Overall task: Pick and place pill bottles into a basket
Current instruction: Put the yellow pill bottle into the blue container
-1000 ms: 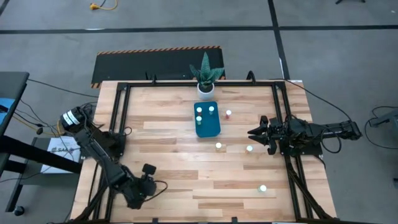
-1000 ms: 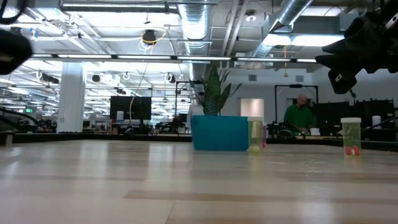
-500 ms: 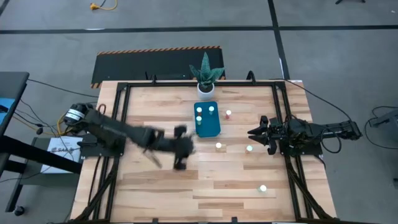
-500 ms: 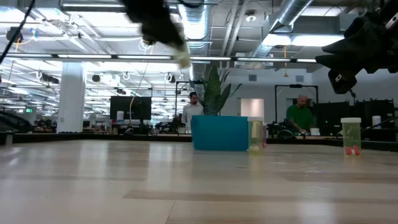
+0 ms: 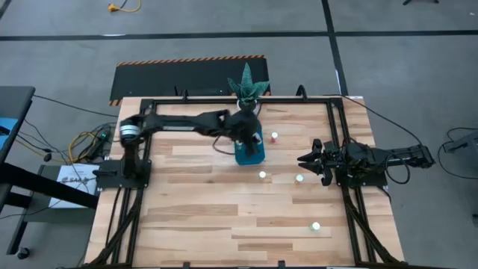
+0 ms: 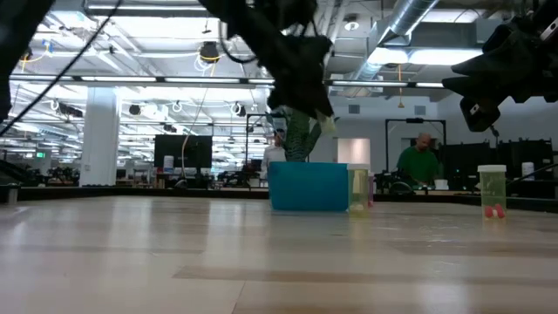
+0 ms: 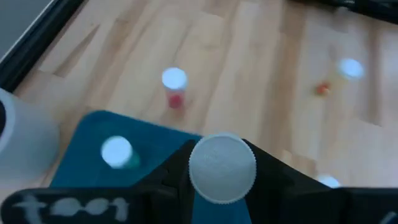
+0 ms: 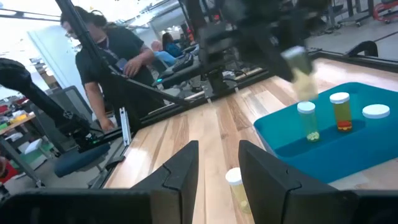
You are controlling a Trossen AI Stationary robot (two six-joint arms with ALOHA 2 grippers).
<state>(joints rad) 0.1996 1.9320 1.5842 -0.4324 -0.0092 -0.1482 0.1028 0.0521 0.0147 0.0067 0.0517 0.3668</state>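
Left gripper [image 5: 249,134] covers much of the basket [image 5: 250,155] from above, so bottles inside can't be counted there. In the left wrist view the held bottle [image 7: 222,168] shows only its white cap, body hidden between the fingers [image 7: 283,186], and the basket [image 7: 87,155] is cut off at the picture's edge. In the low view the right gripper [image 6: 506,65] is cut by the edge, the left gripper [image 6: 301,74] is motion-blurred, and the pot is hidden behind the basket [image 6: 308,187].
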